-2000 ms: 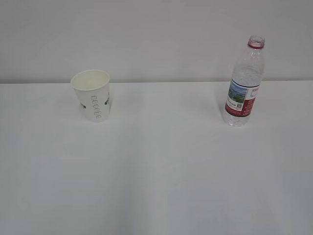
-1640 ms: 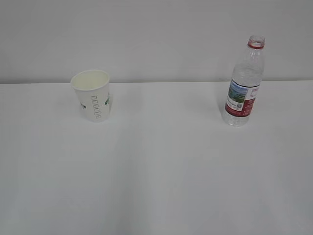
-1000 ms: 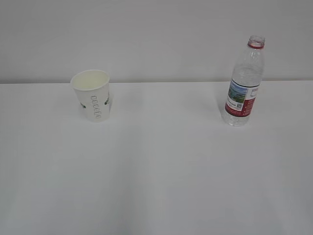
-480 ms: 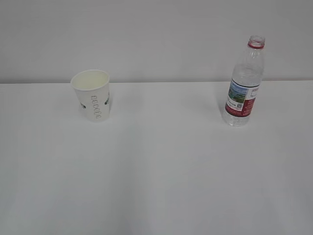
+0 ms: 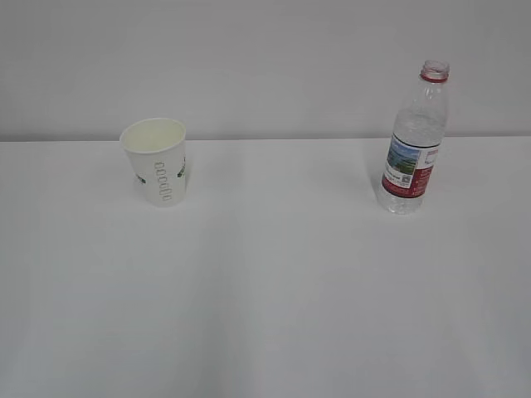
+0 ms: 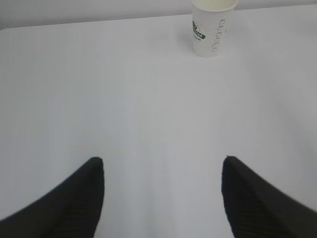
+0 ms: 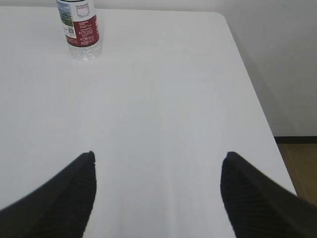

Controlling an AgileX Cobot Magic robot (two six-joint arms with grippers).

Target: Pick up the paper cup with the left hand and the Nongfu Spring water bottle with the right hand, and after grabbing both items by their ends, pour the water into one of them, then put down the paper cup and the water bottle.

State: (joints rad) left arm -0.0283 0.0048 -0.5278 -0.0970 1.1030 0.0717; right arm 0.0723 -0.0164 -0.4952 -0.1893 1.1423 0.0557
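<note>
On the white table [image 5: 274, 290] nothing has shifted over the last two seconds, so I've yet to start: the Nongfu Spring water bottle [image 5: 413, 141] stands upright well right of the paper cup [image 5: 158, 162], while my left hand [image 6: 161, 171] and right hand [image 7: 157, 166] hang spread wide, empty, well short of both.

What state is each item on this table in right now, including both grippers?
paper cup: upright on the table, mouth up, ungripped.
Nongfu Spring water bottle: upright, capless, ungripped, apart from the cup.
left gripper: open, nothing between its fingers, short of the cup.
right gripper: open, nothing between its fingers, short of the bottle.
table: white, carrying the cup and bottle.
</note>
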